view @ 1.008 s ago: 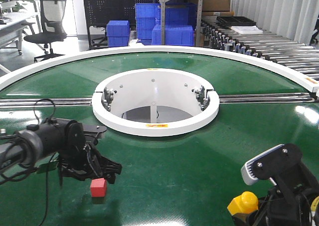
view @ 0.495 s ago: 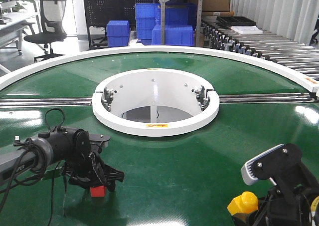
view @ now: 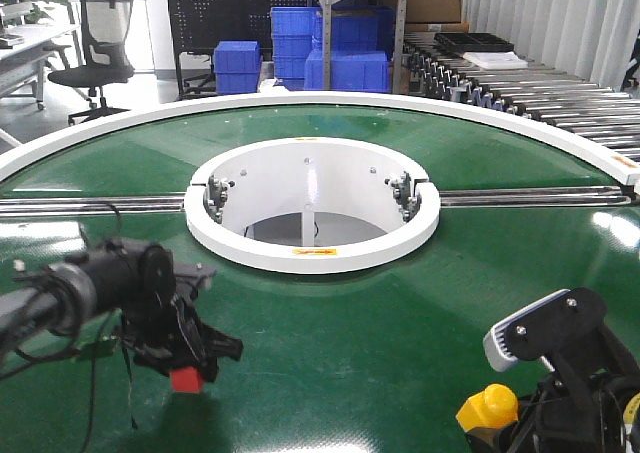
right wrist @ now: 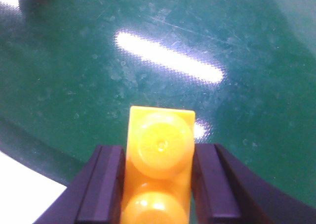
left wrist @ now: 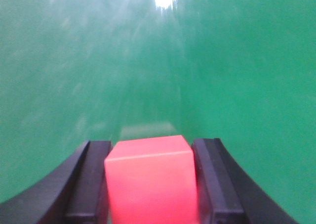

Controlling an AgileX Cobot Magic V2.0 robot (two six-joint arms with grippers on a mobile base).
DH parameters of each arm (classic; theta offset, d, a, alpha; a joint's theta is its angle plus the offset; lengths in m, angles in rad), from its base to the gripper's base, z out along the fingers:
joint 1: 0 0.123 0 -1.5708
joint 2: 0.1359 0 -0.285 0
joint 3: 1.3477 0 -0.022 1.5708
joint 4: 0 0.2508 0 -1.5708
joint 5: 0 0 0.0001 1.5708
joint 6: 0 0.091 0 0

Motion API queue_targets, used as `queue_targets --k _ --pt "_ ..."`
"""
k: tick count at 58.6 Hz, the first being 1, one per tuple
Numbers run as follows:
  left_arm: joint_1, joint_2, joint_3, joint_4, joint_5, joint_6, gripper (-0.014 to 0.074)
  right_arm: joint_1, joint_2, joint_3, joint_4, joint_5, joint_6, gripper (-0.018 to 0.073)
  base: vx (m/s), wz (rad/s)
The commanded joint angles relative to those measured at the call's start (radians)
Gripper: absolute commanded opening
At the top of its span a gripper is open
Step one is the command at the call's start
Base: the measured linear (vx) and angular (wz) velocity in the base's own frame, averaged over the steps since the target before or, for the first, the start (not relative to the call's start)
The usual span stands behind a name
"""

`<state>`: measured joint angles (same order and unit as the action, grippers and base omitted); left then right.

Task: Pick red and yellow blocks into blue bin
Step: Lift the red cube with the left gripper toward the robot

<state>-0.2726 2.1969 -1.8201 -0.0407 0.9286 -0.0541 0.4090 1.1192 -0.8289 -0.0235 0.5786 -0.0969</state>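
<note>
Near table front-left edge: left pincer clamped on red cube. Front-right edge: right pincer clamped on yellow brick, studs facing wrist camera.

— Entry one, left side?
— Left arm: extends in from the left edge, wrist bent downward. Left claw: jaws pressed to both sides of the red cube.
— Entry two, right side?
— Right claw: low at the near right corner, jaws clamped on the yellow brick, studs toward the wrist camera.
</note>
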Motion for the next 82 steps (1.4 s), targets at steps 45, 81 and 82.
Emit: queue_targets --k 45,81,82 --pt "-0.114 -0.985 0.564 -0.024 -0.173 0.093 0.0333 0.001 -0.024 -0.029 -0.01 -0.06 -0.006 0.0192 0.0 0.0" --pt "-0.113 -1.529 1.024 -0.024 -0.207 0.107 0.0333 0.001 -0.024 -0.029 -0.01 -0.06 -0.006 0.0192 0.0 0.0" --pt "-0.113 -1.54 1.029 -0.024 -0.209 0.107 0.0333 0.001 -0.024 -0.029 -0.01 -0.06 -0.006 0.0192 0.0 0.0"
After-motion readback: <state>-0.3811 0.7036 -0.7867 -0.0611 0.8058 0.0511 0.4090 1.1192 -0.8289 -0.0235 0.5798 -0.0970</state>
